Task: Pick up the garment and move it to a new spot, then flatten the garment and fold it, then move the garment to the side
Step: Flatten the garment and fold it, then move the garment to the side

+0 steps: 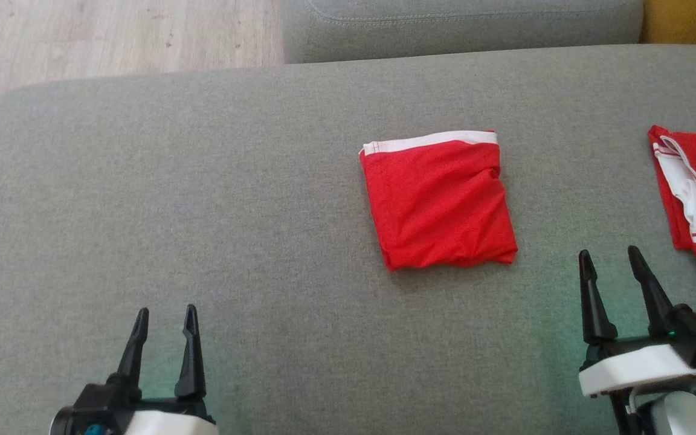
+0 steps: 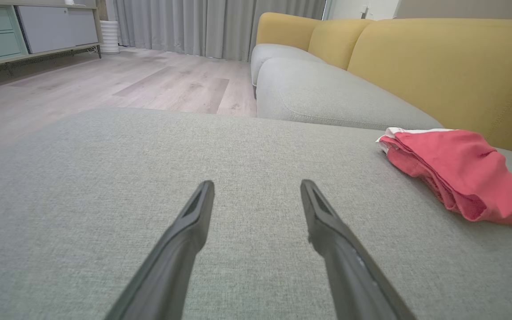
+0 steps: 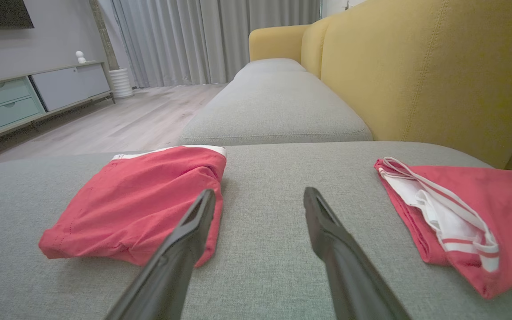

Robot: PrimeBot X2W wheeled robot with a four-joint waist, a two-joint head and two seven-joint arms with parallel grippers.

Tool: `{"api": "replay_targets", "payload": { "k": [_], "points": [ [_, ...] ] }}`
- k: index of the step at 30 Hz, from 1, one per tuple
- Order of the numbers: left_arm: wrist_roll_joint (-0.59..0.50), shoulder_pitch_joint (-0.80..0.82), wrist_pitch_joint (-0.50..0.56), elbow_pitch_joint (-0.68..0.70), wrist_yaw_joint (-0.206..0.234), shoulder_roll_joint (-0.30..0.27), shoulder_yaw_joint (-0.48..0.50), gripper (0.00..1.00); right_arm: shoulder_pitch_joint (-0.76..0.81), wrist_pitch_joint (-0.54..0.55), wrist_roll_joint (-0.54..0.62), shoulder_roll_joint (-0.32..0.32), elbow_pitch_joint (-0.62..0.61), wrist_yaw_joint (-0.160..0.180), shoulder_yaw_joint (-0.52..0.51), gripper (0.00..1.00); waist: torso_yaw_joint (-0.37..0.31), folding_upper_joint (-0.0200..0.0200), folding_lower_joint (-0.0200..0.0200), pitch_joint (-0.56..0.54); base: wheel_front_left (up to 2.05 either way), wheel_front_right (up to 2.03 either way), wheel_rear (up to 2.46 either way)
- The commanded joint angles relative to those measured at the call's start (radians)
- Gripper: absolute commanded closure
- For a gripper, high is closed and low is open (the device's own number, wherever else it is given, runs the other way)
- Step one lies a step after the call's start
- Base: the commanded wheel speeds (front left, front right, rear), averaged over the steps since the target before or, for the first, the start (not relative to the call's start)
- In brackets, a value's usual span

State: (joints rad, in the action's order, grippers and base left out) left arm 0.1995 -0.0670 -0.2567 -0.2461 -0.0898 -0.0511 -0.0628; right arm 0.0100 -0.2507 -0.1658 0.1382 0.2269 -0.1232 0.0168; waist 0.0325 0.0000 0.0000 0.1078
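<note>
The folded red garment (image 1: 438, 202) lies mid-frame on the grey sofa cushion (image 1: 203, 211), apart from the left gripper (image 1: 167, 310) at lower left and the right gripper (image 1: 608, 251) at lower right, both open and empty.

Soft, even light, brightest toward the curtains (image 3: 194, 40). The folded garment (image 1: 438, 202) throws a thin, faint shadow on the grey cushion (image 1: 203, 181). A green tint colours the fabric beside the left gripper (image 1: 167, 309) and right gripper (image 1: 608, 251). The head view is slightly soft. The 2 wrist views bow straight lines near their edges; the near fingers (image 2: 185, 249) are blurred.
</note>
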Motion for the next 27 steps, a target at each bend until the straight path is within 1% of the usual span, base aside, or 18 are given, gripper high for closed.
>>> {"api": "replay_targets", "payload": {
  "k": [1, 16, 20, 21, 23, 25, 27],
  "points": [
    [-0.010, 0.038, -0.005, 0.026, -0.006, 0.001, 0.042, 0.00, -0.014, -0.011, 0.010, 0.006, -0.032, -0.008, 0.013, 0.00, 0.000, 0.0000, 0.0000, -0.003, 0.00, 0.00, 0.00],
    [-0.004, 0.034, -0.005, 0.039, -0.012, 0.001, 0.054, 0.00, -0.012, -0.011, -0.001, -0.010, -0.012, -0.008, 0.025, 0.00, -0.004, 0.0000, 0.0000, -0.004, 0.00, 0.00, 0.00],
    [-0.007, 0.038, -0.005, 0.047, -0.012, 0.001, 0.054, 0.00, -0.042, -0.011, -0.039, -0.014, -0.015, -0.008, 0.029, 0.00, -0.008, 0.0000, 0.0000, 0.009, 0.00, 0.00, 0.00],
    [-0.009, 0.040, -0.005, 0.051, -0.013, 0.001, 0.054, 0.00, -0.064, -0.011, -0.050, 0.006, -0.008, -0.008, 0.051, 0.00, -0.007, 0.0000, 0.0000, 0.013, 0.00, 0.00, 0.00],
    [-0.009, 0.044, -0.005, 0.056, -0.014, 0.001, 0.054, 0.00, -0.098, 0.001, -0.091, 0.018, -0.011, -0.008, 0.061, 0.00, -0.007, 0.0000, 0.0000, 0.021, 0.00, 0.00, 0.00],
    [-0.008, 0.047, -0.005, 0.061, -0.014, 0.001, 0.054, 0.00, -0.143, 0.054, -0.139, 0.037, -0.023, -0.008, 0.078, 0.00, -0.007, 0.0000, 0.0000, 0.031, 0.00, 0.00, 0.00],
    [-0.009, 0.050, -0.005, 0.063, -0.015, 0.001, 0.051, 0.00, -0.199, 0.111, -0.201, 0.046, -0.037, -0.008, 0.072, 0.00, -0.007, 0.0000, 0.0000, 0.042, 0.00, 0.00, 0.00]
  ]
}}
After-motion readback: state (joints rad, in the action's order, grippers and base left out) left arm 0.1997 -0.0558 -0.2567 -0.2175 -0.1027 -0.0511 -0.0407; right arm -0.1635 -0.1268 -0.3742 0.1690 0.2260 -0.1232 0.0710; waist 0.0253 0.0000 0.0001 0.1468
